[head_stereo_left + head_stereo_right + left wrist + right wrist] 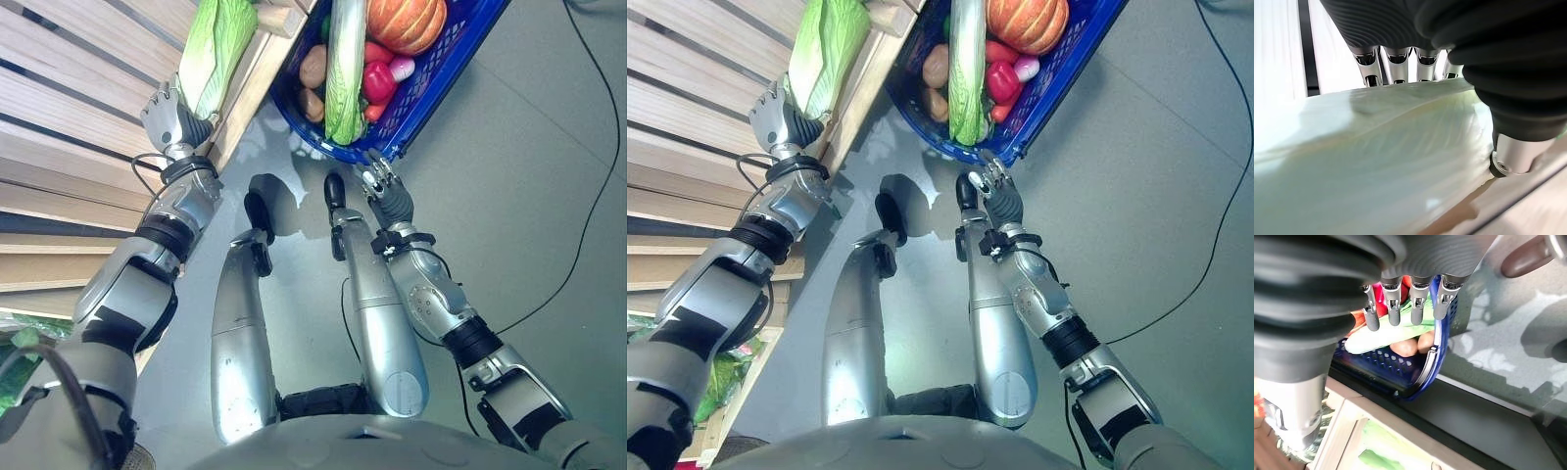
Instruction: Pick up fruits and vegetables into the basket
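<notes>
While the left hand (168, 116) curls round the cabbage (214, 44) at the shelf (69, 88) edge | its long axis points away | basket (431, 78) to its right, right hand (384, 188) at the rim, grip unreadable.

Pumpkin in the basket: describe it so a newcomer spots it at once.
Find the blue basket on the grey floor beside the wooden shelf. The pumpkin sits at its far end, next to a long cabbage. It is the only round, ribbed, orange thing there.
</notes>
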Controlling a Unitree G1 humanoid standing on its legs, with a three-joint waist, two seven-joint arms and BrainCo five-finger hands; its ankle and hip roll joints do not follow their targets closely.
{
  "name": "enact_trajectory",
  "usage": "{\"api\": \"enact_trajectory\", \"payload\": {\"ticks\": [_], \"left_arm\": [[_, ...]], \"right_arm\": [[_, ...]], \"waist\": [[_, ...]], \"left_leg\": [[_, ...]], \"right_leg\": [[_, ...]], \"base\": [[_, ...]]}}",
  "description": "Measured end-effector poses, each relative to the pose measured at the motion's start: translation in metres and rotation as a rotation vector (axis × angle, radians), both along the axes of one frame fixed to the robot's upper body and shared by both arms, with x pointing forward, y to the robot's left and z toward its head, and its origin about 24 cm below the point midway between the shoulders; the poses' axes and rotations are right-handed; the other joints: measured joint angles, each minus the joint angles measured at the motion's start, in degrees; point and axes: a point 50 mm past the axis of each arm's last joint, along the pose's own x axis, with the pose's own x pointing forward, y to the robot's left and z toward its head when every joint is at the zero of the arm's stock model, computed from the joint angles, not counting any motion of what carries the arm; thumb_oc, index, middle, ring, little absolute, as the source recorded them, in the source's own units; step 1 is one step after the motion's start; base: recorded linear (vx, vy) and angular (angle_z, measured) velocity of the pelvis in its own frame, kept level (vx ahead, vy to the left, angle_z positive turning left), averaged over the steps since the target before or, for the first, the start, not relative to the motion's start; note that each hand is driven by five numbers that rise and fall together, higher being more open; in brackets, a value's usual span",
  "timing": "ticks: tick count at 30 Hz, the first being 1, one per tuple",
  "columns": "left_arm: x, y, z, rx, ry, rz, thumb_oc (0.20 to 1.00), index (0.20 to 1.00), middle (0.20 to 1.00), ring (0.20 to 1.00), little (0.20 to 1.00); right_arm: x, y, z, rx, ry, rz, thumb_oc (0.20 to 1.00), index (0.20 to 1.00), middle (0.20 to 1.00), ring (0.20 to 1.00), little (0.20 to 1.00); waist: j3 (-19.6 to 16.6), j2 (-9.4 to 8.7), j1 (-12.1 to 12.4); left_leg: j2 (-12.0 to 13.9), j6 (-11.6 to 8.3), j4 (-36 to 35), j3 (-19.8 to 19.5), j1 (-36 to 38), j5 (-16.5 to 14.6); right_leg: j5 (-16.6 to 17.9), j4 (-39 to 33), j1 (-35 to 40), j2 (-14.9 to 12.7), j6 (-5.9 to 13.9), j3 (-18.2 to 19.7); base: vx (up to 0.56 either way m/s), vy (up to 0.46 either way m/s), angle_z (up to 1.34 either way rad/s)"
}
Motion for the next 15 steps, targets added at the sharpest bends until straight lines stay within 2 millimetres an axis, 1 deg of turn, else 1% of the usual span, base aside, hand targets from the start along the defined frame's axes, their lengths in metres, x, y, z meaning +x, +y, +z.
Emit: {"api": "enact_trajectory", "payload": {"ticks": [4, 6, 9, 10, 12, 13, 14, 15], "left_arm": [[-0.013, 0.01, -0.012, -0.082, -0.094, -0.011, 0.2, 0.2, 0.2, 0.2, 0.2], [-0.028, 0.012, -0.024, -0.13, -0.163, -0.042, 0.2, 0.2, 0.2, 0.2, 0.2], [-0.044, 0.016, -0.031, -0.127, -0.222, -0.072, 0.2, 0.2, 0.2, 0.2, 0.2], [-0.053, 0.018, -0.034, -0.129, -0.247, -0.085, 0.2, 0.2, 0.2, 0.2, 0.2], [-0.064, 0.019, -0.04, -0.112, -0.26, -0.096, 0.2, 0.2, 0.2, 0.2, 0.2], [-0.074, 0.019, -0.044, -0.117, -0.267, -0.107, 0.2, 0.2, 0.2, 0.2, 0.2], [-0.079, 0.019, -0.047, -0.114, -0.268, -0.117, 0.2, 0.2, 0.2, 0.2, 0.2], [-0.089, 0.015, -0.05, -0.115, -0.278, -0.143, 0.2, 0.2, 0.2, 0.2, 0.2]], "right_arm": [[-0.009, -0.005, -0.012, 0.007, 0.022, -0.003, 1.0, 1.0, 1.0, 1.0, 1.0], [-0.019, -0.008, -0.022, 0.014, 0.039, -0.003, 1.0, 1.0, 1.0, 1.0, 1.0], [-0.023, -0.008, -0.02, 0.03, 0.019, 0.008, 1.0, 1.0, 1.0, 1.0, 1.0], [-0.025, -0.008, -0.018, 0.038, 0.006, 0.012, 1.0, 1.0, 1.0, 1.0, 1.0], [-0.026, -0.012, -0.014, 0.052, -0.015, -0.004, 1.0, 1.0, 1.0, 1.0, 1.0], [-0.027, -0.015, -0.013, 0.056, -0.026, -0.004, 1.0, 1.0, 1.0, 1.0, 1.0], [-0.027, -0.019, -0.013, 0.061, -0.031, -0.014, 1.0, 1.0, 1.0, 1.0, 1.0], [-0.031, -0.022, -0.016, 0.068, -0.025, -0.022, 1.0, 1.0, 1.0, 1.0, 1.0]], "waist": [[-0.1, -0.21, 0.4], [-0.1, -0.21, 1.6], [-0.1, -0.19, 3.2], [-0.1, -0.19, 3.6], [-0.1, -0.13, 5.1], [-0.1, -0.12, 5.5], [-0.1, -0.08, 5.9], [-0.2, -0.04, 6.1]], "left_leg": [[-0.2, -0.71, -5.3, -0.4, 6.9, 1.4], [-0.4, -1.37, -10.9, -1.0, 13.9, 3.3], [-0.4, -2.13, -15.3, -2.0, 19.7, 4.6], [-0.5, -2.4, -17.9, -2.6, 22.6, 5.6], [-0.3, -2.65, -20.1, -3.2, 26.5, 5.9], [-0.3, -2.73, -22.2, -3.6, 29.6, 6.4], [-0.3, -2.7, -23.4, -3.8, 31.4, 6.7], [-0.5, -2.76, -25.7, -4.3, 34.7, 7.5]], "right_leg": [[0.3, -3.9, 6.6, -0.1, -0.41, -0.9], [0.9, -8.1, 13.1, -0.3, -1.01, -1.9], [1.1, -10.8, 18.6, -0.2, -1.42, -3.2], [1.4, -12.2, 21.3, 0.0, -1.84, -3.5], [1.4, -14.0, 25.3, 0.2, -1.89, -4.3], [1.4, -15.8, 28.6, 0.3, -1.87, -4.7], [1.4, -16.5, 30.3, 0.1, -1.88, -5.0], [1.4, -18.2, 33.3, 0.2, -1.88, -5.5]], "base": [[-0.02, -0.039, 0.07], [0.0, -0.03, 0.13], [0.03, -0.018, 0.18], [0.05, -0.016, 0.18], [0.1, -0.021, 0.17], [0.12, -0.011, 0.16], [0.21, -0.02, 0.24], [0.17, -0.015, 0.25]]}}
